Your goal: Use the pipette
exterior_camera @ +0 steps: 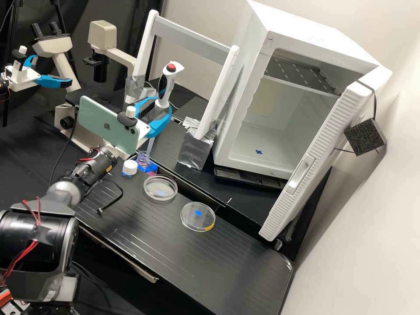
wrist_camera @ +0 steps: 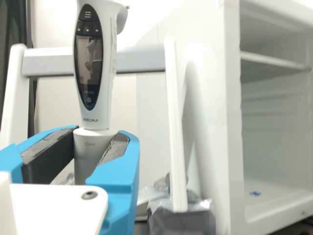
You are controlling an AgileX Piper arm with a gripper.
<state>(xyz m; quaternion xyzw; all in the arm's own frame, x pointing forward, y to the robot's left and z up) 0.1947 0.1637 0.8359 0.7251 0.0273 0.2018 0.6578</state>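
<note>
In the high view, my gripper is shut on the lower body of the white pipette, which stands nearly upright with its red button on top. The pipette's pale tip reaches down by the mouth of a small clear bottle with pink contents; whether it is inside cannot be told. The wrist view has the gripper with its dark pads against both sides of the pipette, below the display. A white cap lies beside the bottle. Two clear dishes rest on the black bench.
A white incubator with its door open stands behind at the right. A white frame with a foil-wrapped foot rises behind the bottle. A microscope and a second arm's gripper are at the left.
</note>
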